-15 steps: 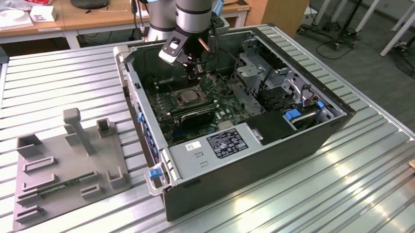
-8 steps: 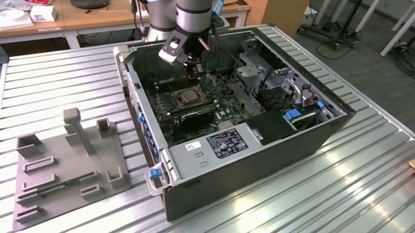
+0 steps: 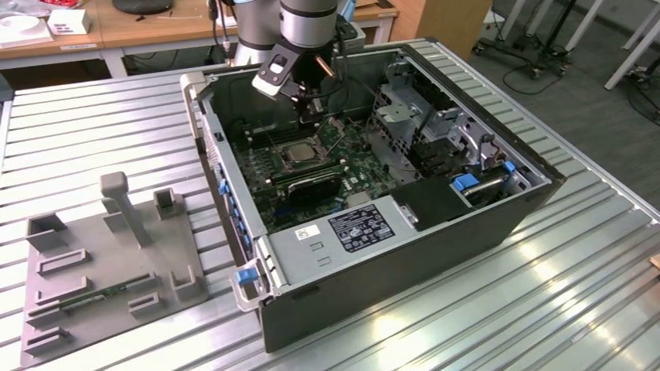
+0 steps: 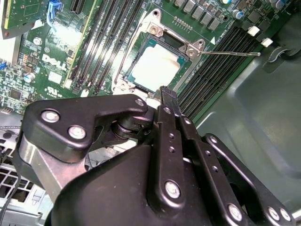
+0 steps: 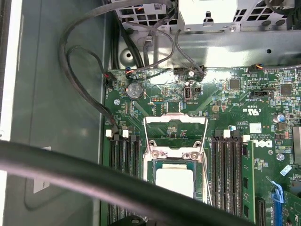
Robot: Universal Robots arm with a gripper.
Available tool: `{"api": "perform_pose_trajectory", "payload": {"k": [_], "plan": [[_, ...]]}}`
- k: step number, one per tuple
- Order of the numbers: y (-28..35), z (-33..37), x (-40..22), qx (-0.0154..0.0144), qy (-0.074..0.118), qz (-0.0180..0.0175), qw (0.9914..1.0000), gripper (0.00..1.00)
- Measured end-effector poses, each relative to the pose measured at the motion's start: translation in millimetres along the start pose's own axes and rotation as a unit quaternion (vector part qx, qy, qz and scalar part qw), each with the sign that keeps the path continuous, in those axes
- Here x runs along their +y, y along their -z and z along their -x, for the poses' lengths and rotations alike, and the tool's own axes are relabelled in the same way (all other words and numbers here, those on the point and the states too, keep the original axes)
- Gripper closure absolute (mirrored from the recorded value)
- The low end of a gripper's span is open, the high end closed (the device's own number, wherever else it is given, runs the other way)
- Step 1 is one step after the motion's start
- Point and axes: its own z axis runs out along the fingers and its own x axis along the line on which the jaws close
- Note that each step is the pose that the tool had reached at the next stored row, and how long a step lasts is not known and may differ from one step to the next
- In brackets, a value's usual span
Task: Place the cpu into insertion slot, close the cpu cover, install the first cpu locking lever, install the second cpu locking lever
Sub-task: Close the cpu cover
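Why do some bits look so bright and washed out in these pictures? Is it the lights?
Likely overhead lights: in the exterior view, white glare patches lie on the ribbed metal table; in the second wrist view, the cpu shines pale; in the first wrist view, a dark cable crosses the foreground.
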Motion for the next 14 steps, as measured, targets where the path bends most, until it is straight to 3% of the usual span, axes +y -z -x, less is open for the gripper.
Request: {"api": "perform_pose_trajectory", "payload": {"k": [14], "plan": [[-0.2, 0.0, 5.3, 0.0000, 0.000, 0.0000, 1.00000, 0.90]]}}
